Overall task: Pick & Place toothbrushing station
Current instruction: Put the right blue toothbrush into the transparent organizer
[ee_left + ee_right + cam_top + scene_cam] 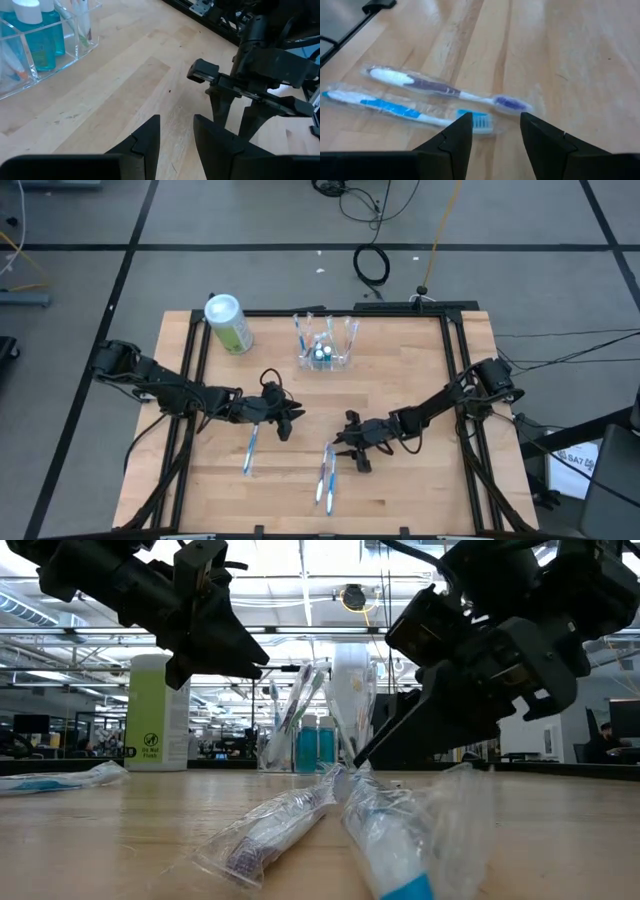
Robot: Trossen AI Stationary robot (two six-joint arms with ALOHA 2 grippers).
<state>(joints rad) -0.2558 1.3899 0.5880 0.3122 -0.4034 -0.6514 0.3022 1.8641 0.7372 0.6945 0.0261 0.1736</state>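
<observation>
The toothbrushing station (326, 348) is a clear plastic holder standing at the table's far middle, with blue bottles and brushes upright in its slots (35, 50). Two wrapped toothbrushes, one blue (395, 107) and one purple (435, 89), lie side by side near the front middle (325, 475). My right gripper (495, 120) is open and low over them, with the blue brush's head (480, 120) between its fingertips. My left gripper (288, 423) hovers open over bare wood left of centre, above the table (176, 125). My right gripper comes slanting down from the table's right side, its fingers on either side of the blue brush's head end (481, 121). Whether a fingertip (358, 762) touches the wrapper I cannot tell. The brush lies flat on the table.
A green-and-white canister (228, 323) stands at the far left. A third wrapped toothbrush (250, 452) lies in front of my left gripper's arm. Black frame rails (455, 360) run along the table's sides. Bare wood lies between the holder and the grippers.
</observation>
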